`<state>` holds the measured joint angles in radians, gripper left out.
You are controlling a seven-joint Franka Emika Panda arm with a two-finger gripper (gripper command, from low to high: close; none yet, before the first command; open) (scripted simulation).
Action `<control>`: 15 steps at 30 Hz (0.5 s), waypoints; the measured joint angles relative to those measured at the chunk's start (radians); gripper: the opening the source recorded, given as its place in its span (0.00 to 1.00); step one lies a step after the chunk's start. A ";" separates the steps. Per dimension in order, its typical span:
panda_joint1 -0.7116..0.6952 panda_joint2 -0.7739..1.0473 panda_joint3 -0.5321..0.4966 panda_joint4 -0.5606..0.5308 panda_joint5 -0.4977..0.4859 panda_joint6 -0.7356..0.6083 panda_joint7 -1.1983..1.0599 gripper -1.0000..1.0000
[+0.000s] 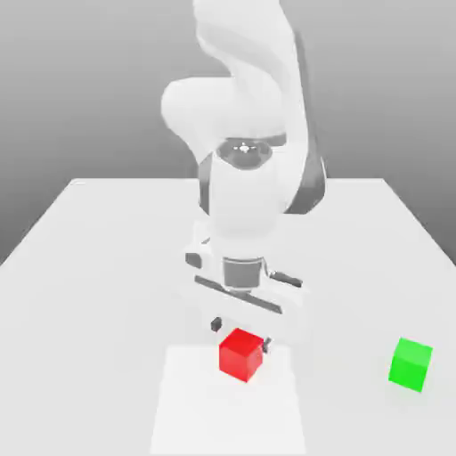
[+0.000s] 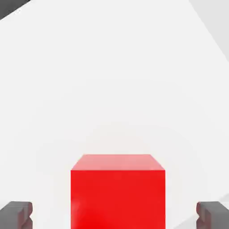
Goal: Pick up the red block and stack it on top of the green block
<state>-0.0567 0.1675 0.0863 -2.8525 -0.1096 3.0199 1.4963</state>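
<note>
With the gripper (image 1: 240,331) spread wide astride the small smooth red cube (image 1: 240,354), it should descend squarely before closing, the small green cube (image 1: 411,362) sitting at 3 o'clock on the white table (image 1: 98,267).

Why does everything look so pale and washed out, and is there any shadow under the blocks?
Exterior view: flat, even light, white table nearly shadowless, a brighter patch under the red block; green block casts barely any shadow. Hand view: red block crisp, its side face lighter, soft pale glow around it.

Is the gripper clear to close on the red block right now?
Probably yes. The gripper is open, one fingertip on each side of the red block with gaps showing, and nothing lies between. The green block sits well apart.
</note>
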 joint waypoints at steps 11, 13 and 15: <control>-0.009 -0.060 0.021 -0.009 0.043 -0.049 -0.030 0.00; -0.009 -0.130 0.036 -0.019 0.088 -0.109 -0.063 0.00; -0.005 -0.201 0.040 -0.030 0.121 -0.169 -0.087 0.00</control>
<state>-0.0612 -0.0335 0.1260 -2.8822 0.0117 2.8505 1.4095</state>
